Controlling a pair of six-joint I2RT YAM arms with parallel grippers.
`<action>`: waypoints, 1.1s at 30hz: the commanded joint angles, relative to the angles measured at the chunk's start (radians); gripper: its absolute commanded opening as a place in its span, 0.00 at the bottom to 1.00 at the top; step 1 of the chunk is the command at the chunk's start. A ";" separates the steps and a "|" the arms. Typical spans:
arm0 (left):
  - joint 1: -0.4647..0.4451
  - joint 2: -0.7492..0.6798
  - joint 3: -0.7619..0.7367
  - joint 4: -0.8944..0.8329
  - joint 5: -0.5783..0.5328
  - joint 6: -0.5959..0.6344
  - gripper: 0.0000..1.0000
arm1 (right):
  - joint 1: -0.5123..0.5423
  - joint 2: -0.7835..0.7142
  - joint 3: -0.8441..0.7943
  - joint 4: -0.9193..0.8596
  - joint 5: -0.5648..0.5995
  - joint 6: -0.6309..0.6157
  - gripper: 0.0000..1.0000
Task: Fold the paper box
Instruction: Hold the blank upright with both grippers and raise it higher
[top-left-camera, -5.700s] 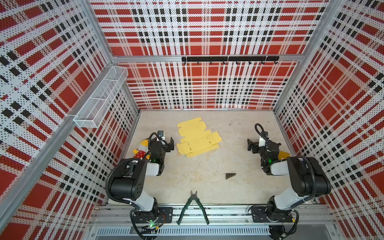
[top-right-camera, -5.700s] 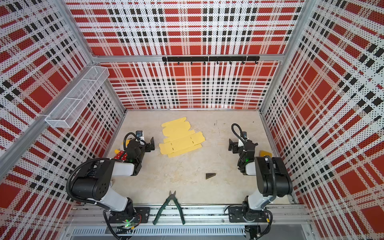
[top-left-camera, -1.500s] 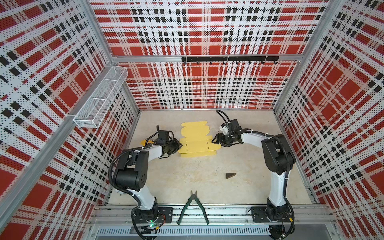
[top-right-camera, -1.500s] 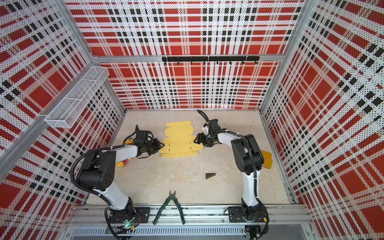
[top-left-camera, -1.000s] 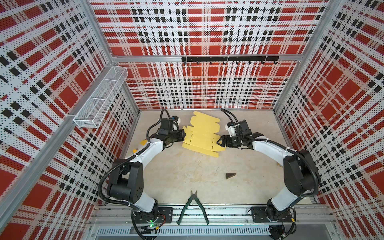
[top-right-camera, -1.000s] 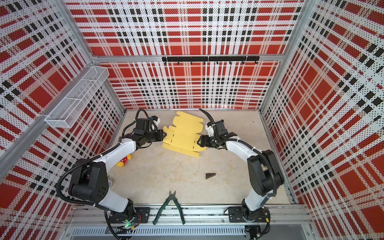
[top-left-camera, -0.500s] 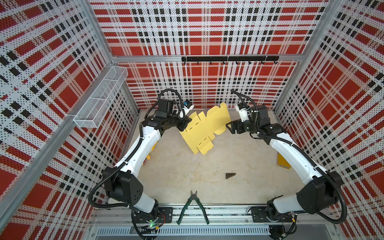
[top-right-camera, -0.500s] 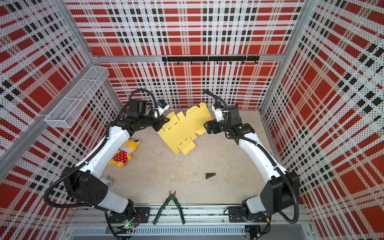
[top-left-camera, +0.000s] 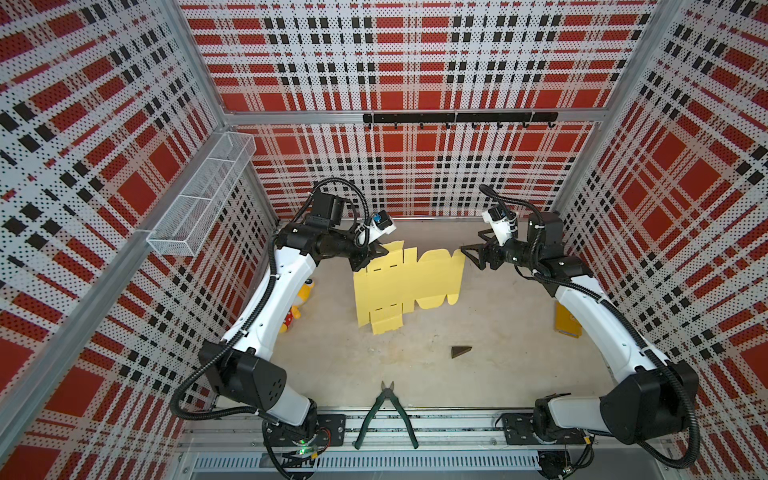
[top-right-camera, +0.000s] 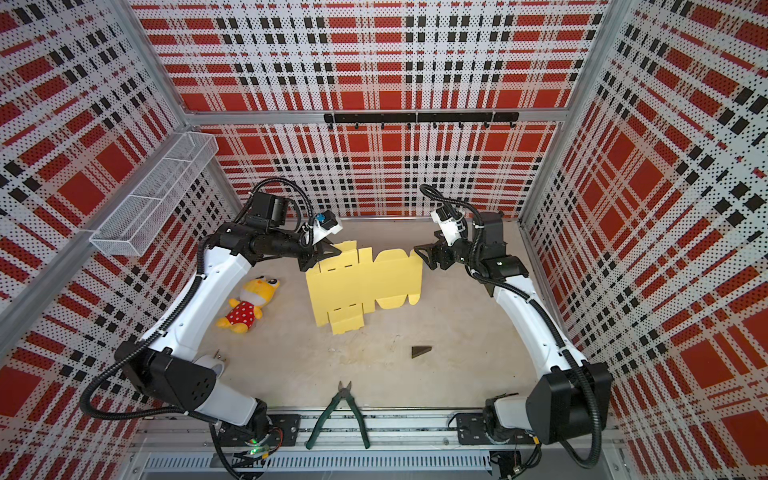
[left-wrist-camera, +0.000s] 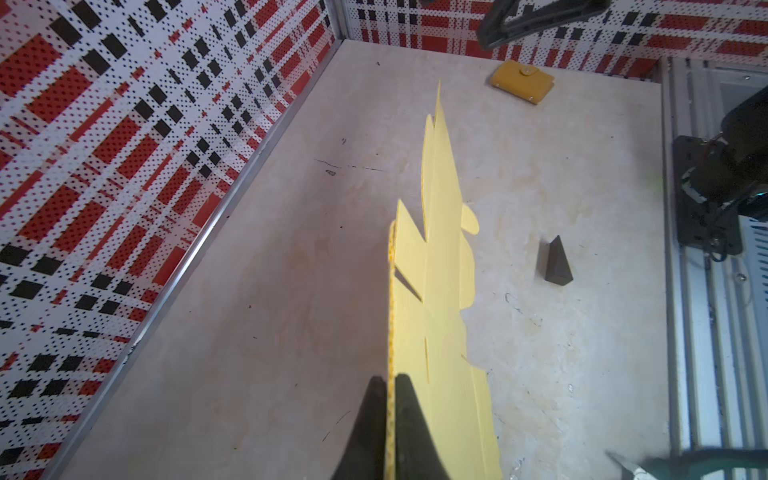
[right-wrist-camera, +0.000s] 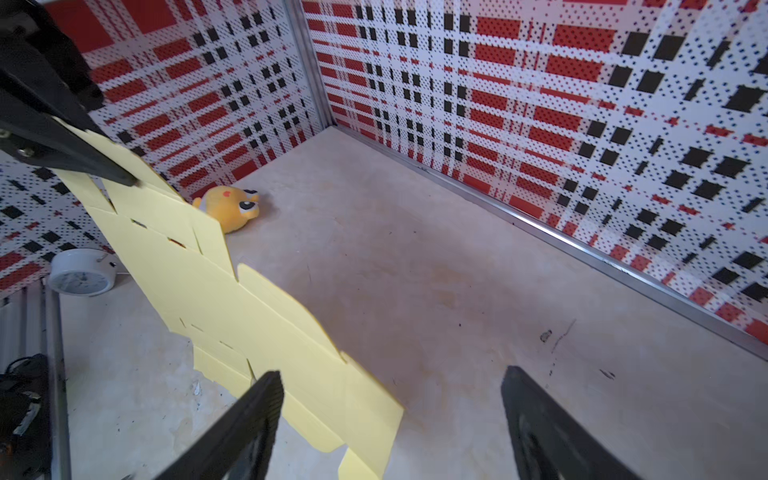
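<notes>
Top views, both: I have the paper box (top-left-camera: 407, 286) (top-right-camera: 361, 286) off the table (top-left-camera: 415, 365) as a flat, unfolded sheet hanging between the arms. The left gripper (top-left-camera: 372, 255) (top-right-camera: 322, 255) holds its corner at 9 o'clock. The right gripper (top-left-camera: 471, 257) (top-right-camera: 422, 255) waits at the opposite upper corner at 3 o'clock, and I cannot tell from here whether it touches. The sheet's upper edge, and I judge its long axis, runs 9 to 3 along the line between the grippers. Its flaps point down toward 6.

Left wrist view: the left gripper (left-wrist-camera: 388, 380) is clamped flat on the sheet's edge, one finger on each face. The paper box (left-wrist-camera: 440, 332) stands edge-on and runs straight away from the jaws.

Right wrist view: the right gripper (right-wrist-camera: 390, 374) stands wide and holds nothing. The near corner of the paper box (right-wrist-camera: 249, 316) reaches into the gap, close by one finger (right-wrist-camera: 266, 399). From there the sheet stretches away to the left gripper (right-wrist-camera: 104, 166) at its far end. I judge the next move depends on this corner: the sheet lies at 9 o'clock from the right gripper, which needs only a short reach to pinch it.
</notes>
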 joint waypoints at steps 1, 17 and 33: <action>-0.007 -0.013 0.037 -0.054 0.083 0.026 0.08 | -0.003 -0.009 -0.047 0.133 -0.191 -0.022 0.79; 0.001 -0.013 0.069 -0.070 0.138 0.004 0.00 | -0.092 -0.071 -0.258 0.237 -0.442 -0.041 0.85; 0.025 -0.003 0.073 -0.008 0.195 -0.095 0.20 | -0.092 -0.004 -0.292 0.359 -0.596 0.015 0.00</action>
